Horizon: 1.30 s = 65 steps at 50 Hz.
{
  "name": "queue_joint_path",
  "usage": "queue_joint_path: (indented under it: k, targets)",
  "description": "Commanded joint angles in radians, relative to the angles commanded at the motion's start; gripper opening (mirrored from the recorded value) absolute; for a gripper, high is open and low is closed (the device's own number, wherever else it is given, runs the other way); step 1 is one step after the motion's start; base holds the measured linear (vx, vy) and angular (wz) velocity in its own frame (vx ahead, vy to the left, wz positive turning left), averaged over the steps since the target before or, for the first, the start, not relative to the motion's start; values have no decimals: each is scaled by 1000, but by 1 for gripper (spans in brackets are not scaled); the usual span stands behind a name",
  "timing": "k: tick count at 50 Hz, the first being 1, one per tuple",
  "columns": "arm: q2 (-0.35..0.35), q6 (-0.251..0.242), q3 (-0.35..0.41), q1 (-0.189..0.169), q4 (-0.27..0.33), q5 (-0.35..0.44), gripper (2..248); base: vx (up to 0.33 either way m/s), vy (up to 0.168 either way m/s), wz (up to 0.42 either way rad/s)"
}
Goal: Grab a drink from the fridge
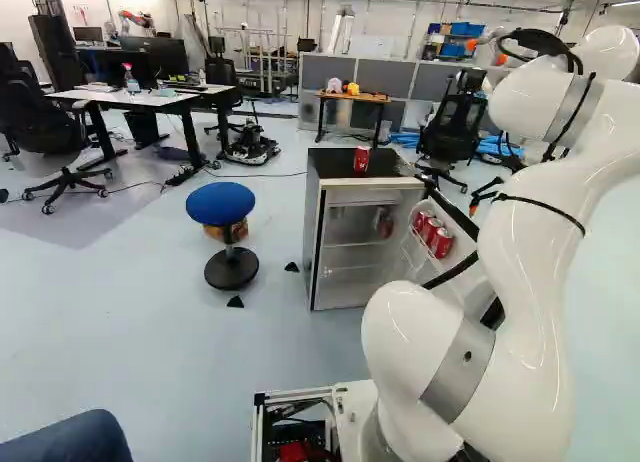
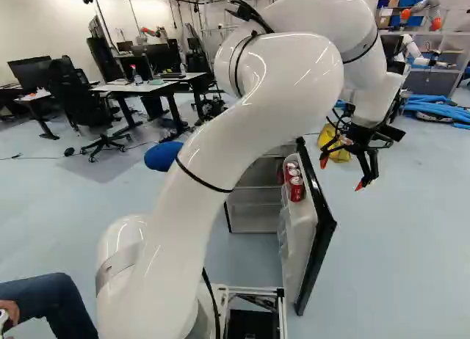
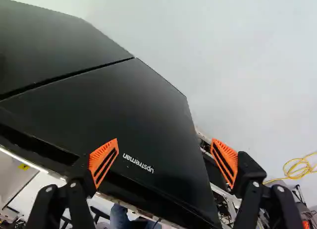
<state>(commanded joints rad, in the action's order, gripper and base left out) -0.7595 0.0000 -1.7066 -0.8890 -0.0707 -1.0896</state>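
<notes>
Door (image 2: 324, 220) seemingly between cans (image 2: 296, 190) and fingers (image 2: 360, 185).

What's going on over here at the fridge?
The white robot arm is out to get a drink but holds nothing yet. Its black pincer with orange pads hangs open by the black outer face of the small fridge's open door. Red metal cans stand in the door's white rack; another red can stands on the black top of the fridge.

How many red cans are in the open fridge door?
3 along the door in the left base view: nearest can, middle can, farthest can. More may be hidden.
</notes>
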Motion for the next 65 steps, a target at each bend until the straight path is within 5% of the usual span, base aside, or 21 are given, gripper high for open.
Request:
queue_joint_path:
  k: [33, 65]
  targets:
    - [116, 0, 201, -11, 0, 0, 247, 0, 0, 0]
    - [196, 0, 338, 19, 0, 0, 247, 0, 0, 0]
